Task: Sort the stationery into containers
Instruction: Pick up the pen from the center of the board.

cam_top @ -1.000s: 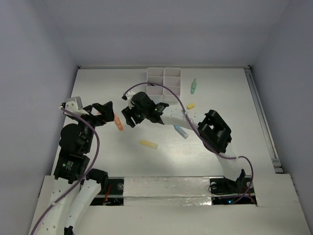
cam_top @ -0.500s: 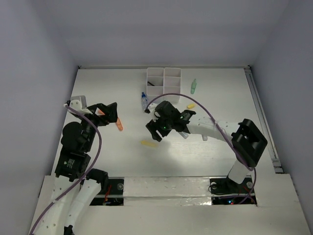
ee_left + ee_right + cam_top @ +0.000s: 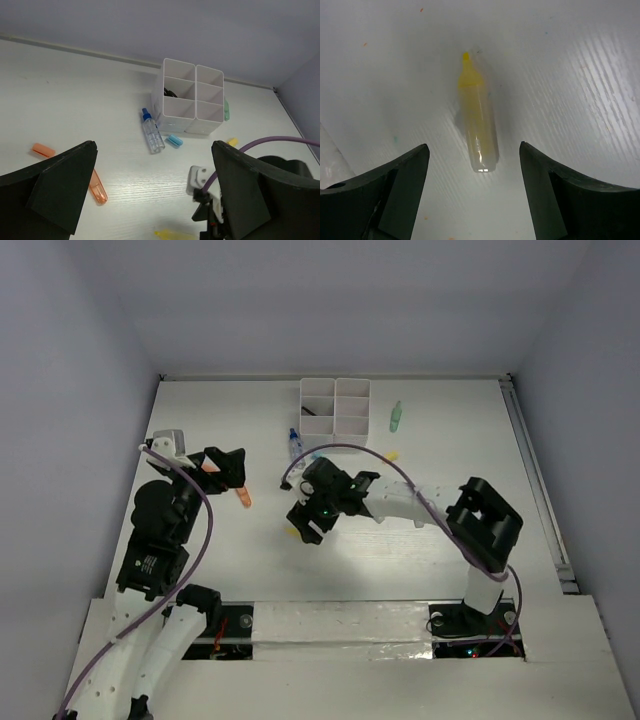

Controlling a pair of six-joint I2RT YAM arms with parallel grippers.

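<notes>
A yellow highlighter (image 3: 478, 125) lies flat on the white table, tip pointing away from the right wrist camera. My right gripper (image 3: 475, 192) is open just above it, and the marker's blunt end lies between the two fingertips without touching either. From above, the right gripper (image 3: 305, 525) covers most of the yellow highlighter (image 3: 290, 532). My left gripper (image 3: 230, 468) is open and empty, raised over the table's left side. An orange marker (image 3: 97, 187) lies below it. The white grid organizer (image 3: 335, 410) stands at the back centre.
A small blue-capped bottle (image 3: 152, 132) and a blue cap (image 3: 174, 140) lie in front of the organizer (image 3: 192, 97). An orange cap (image 3: 43, 149) is on the left. A green item (image 3: 396, 417) and a yellow cap (image 3: 390, 455) are to the organizer's right.
The right arm swung from beside the orange marker to the near middle and lowered its open gripper over the yellow highlighter. The left gripper shifted only slightly.
</notes>
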